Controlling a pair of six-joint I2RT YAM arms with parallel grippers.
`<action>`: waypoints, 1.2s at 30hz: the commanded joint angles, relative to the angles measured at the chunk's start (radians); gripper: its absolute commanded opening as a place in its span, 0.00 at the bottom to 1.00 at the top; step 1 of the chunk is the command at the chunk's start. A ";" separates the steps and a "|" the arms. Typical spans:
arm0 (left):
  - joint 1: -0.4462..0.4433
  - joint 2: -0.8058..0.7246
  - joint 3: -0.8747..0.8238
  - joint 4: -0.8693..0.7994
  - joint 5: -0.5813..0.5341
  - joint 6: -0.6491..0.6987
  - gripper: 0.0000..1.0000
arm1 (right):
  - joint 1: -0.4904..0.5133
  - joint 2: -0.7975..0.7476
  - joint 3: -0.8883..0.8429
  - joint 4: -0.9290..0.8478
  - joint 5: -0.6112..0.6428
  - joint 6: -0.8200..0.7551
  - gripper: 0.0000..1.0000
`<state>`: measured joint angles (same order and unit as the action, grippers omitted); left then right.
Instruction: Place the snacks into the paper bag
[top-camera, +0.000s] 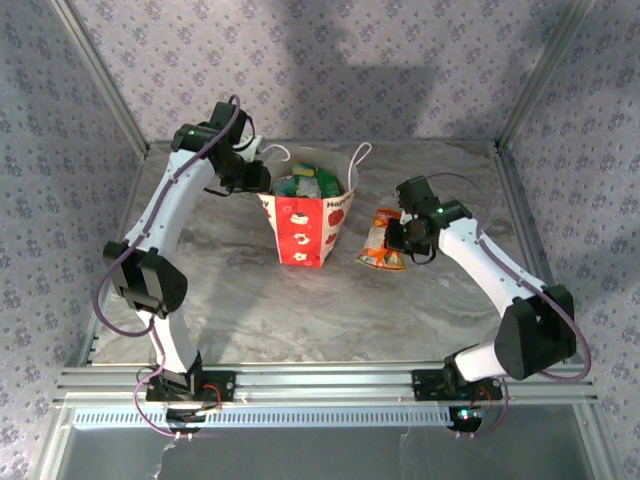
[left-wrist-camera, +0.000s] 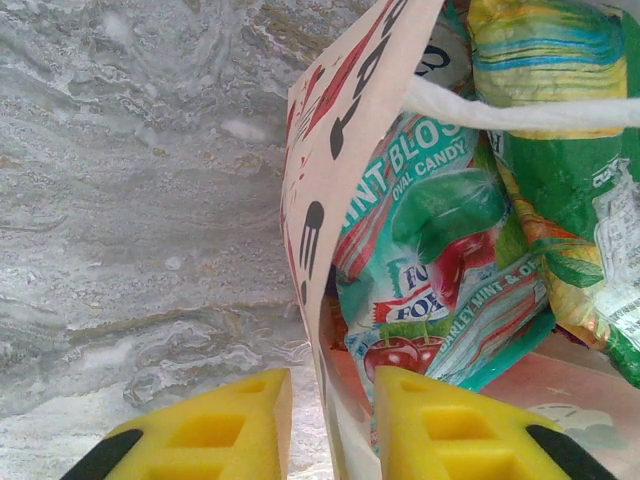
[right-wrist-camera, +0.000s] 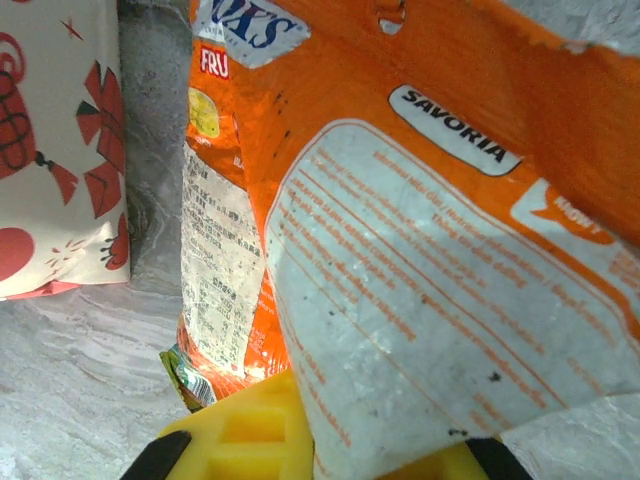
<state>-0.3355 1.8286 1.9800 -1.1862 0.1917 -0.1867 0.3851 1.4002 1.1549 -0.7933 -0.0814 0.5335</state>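
The marble table (top-camera: 250, 320) carries the bag (top-camera: 300, 235), upright at its middle with the mouth open. The orange packet (top-camera: 381, 240) is just right of the bag and outside it, pinched between the tight jaws of the right gripper (top-camera: 402, 238). The teal packet (left-wrist-camera: 430, 250) and green packet (left-wrist-camera: 560, 170) sit inside the bag. The left gripper (left-wrist-camera: 332, 400) straddles the bag's left wall, jaws spread, one finger inside and one outside

White arms (top-camera: 168, 205), black joints (top-camera: 150, 283), purple cables (top-camera: 112, 318), yellow jaws
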 joint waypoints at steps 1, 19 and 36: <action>0.004 -0.032 -0.020 -0.006 -0.015 0.026 0.28 | 0.008 -0.067 0.079 -0.044 0.045 -0.010 0.00; 0.005 -0.048 -0.024 0.068 0.043 -0.026 0.29 | 0.048 -0.199 0.181 -0.135 0.161 -0.045 0.00; 0.056 -0.058 -0.078 0.152 0.132 -0.150 0.29 | 0.092 -0.268 0.281 -0.170 0.228 -0.077 0.00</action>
<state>-0.2981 1.8114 1.9194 -1.0645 0.2821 -0.2905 0.4641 1.1641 1.3830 -0.9627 0.1116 0.4770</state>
